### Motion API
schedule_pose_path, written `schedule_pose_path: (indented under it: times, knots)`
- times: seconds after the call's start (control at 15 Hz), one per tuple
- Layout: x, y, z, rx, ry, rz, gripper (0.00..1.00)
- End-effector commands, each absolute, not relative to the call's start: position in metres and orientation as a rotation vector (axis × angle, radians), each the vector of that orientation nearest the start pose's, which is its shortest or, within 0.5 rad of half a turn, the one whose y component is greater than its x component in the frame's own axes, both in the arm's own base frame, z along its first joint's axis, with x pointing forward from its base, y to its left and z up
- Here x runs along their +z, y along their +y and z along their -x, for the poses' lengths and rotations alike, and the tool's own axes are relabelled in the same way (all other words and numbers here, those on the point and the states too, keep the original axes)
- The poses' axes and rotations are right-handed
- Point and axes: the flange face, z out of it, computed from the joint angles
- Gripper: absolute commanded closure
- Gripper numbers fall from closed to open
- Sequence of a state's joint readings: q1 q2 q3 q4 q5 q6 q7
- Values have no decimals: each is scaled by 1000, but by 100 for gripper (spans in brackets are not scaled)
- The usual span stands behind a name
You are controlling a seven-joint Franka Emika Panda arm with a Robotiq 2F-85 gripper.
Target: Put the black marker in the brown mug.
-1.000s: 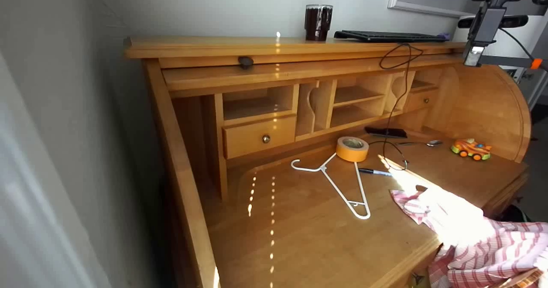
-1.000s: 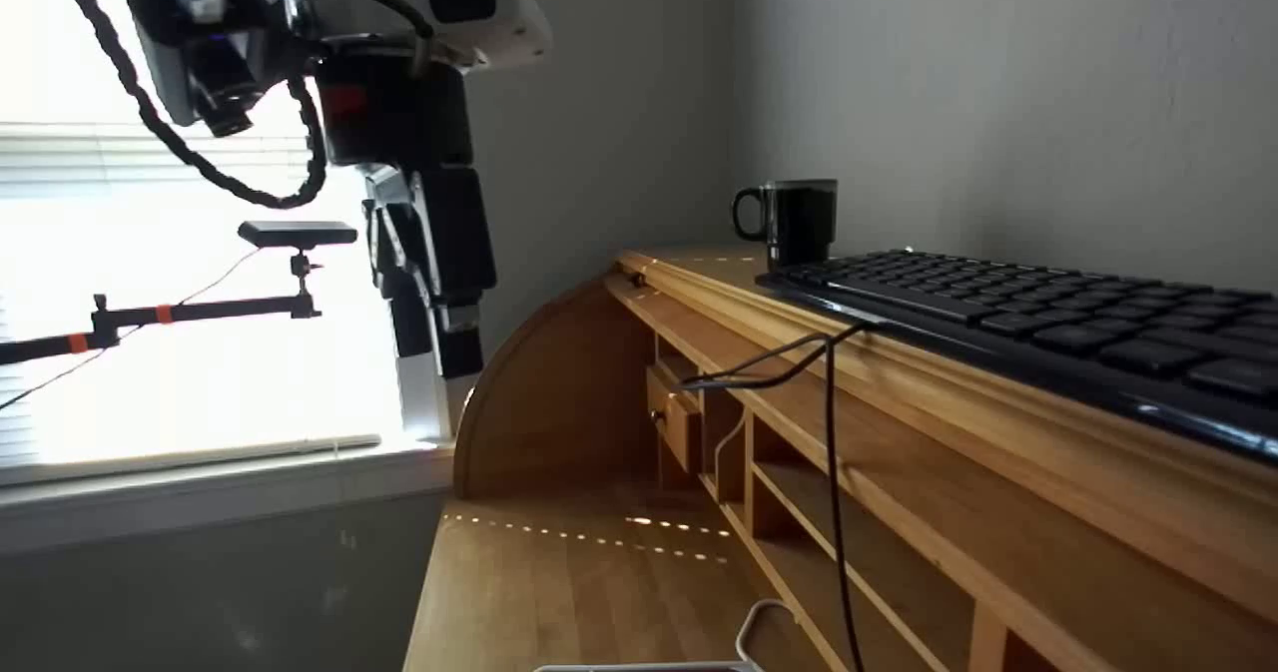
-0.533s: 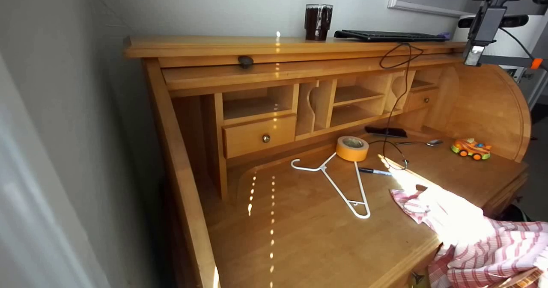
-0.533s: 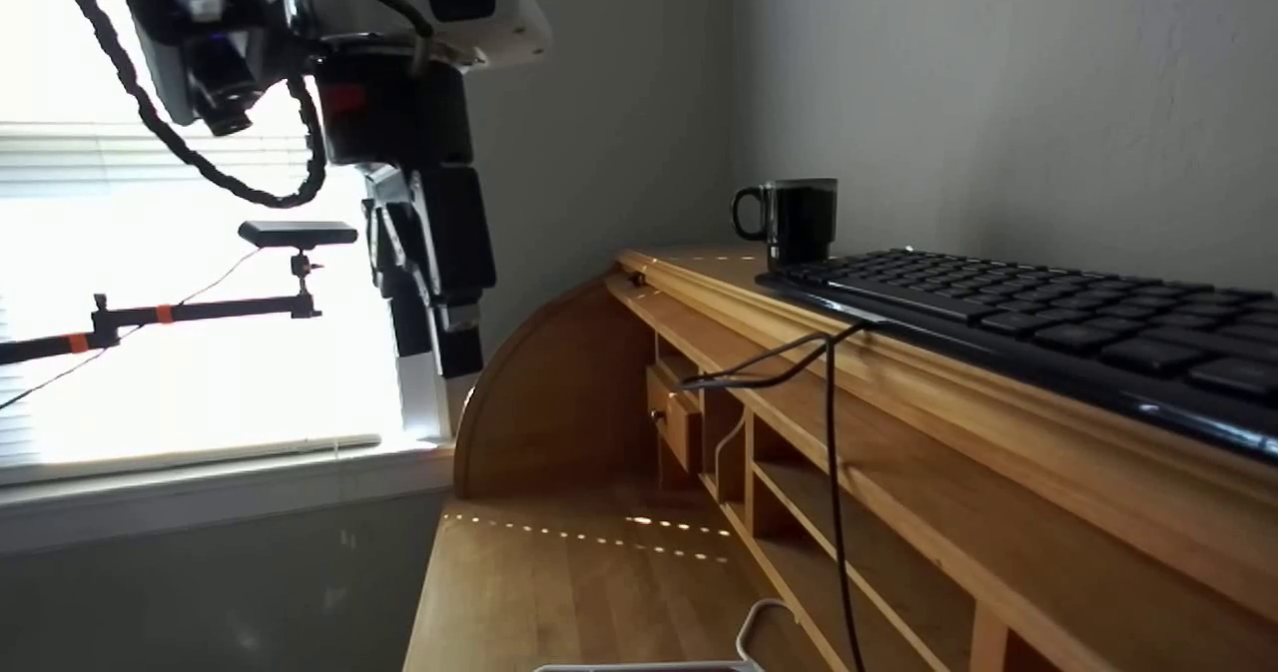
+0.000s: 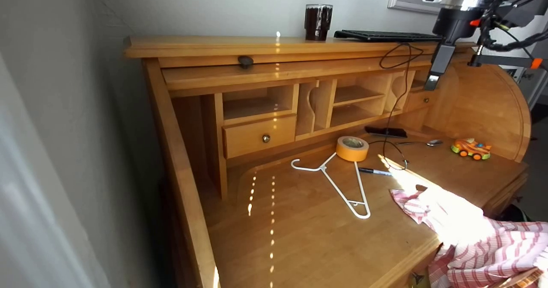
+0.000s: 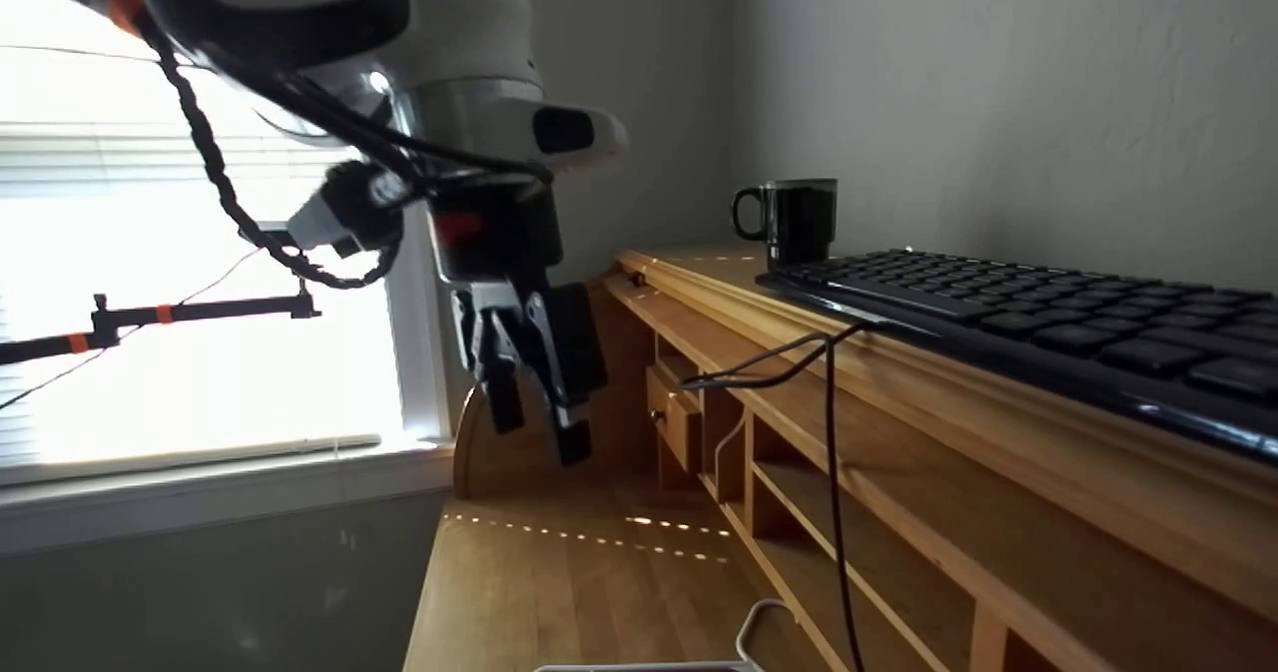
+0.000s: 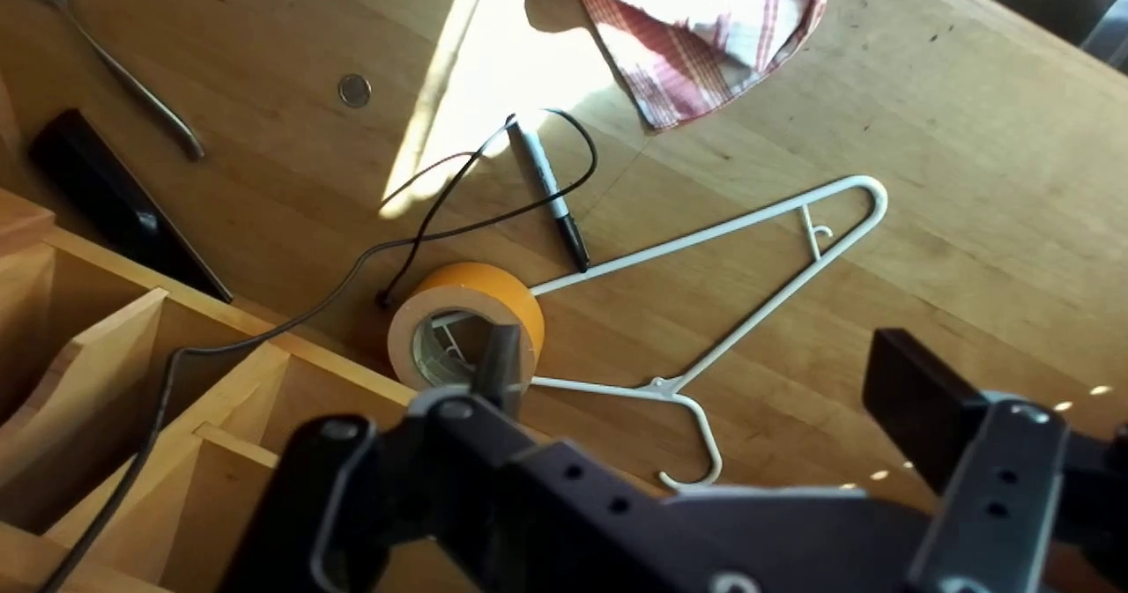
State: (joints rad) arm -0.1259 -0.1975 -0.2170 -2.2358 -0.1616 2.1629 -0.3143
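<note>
The black marker [image 7: 540, 168], with a pale barrel and a black cap, lies on the desk top; it also shows in an exterior view [image 5: 375, 171]. A thin cable crosses over it, and its cap end is at the white hanger's arm. The dark brown mug [image 5: 318, 22] stands upright on the upper ledge; its handle shows in an exterior view [image 6: 802, 221]. The mug is out of the wrist view. My gripper [image 7: 701, 355] is open and empty, with its fingers wide apart. It hangs tilted above the desk, in both exterior views [image 6: 540, 432] [image 5: 431, 82], apart from marker and mug.
An orange tape roll [image 7: 515, 302] sits on the white hanger [image 7: 731, 223] near the marker. A keyboard [image 6: 998, 313] lies beside the mug, its cable [image 5: 404, 93] hanging down. A striped cloth [image 5: 505, 241], toy car [image 5: 471, 149], spoon [image 5: 433, 143] and black bar [image 5: 385, 132] also lie there.
The arm has swung over the desk: my gripper moved left and down in an exterior view, right and down in another, and is now more tilted. The marker and mug have not moved.
</note>
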Motion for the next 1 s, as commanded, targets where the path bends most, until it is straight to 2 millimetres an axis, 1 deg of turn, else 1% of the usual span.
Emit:
schedule_pose_path:
  times: [0.0, 0.2, 0.4, 0.47, 0.53, 0.67, 0.8, 0.87, 0.93]
  knots:
    - [409, -189, -497, -144, -166, 3289, 0]
    - [370, -196, -511, -131, -203, 3280, 0]
    - [333, -207, -517, -67, -215, 3255, 0]
    - [327, -210, -519, -30, -186, 3240, 0]
    - [340, -201, -510, -58, -190, 3267, 0]
    - [327, -207, -513, -30, -178, 3256, 0]
    - [326, -209, -516, -30, -175, 3255, 0]
    - [313, -201, -514, 25, -266, 3166, 0]
    - [300, -198, -514, 16, -275, 3130, 0]
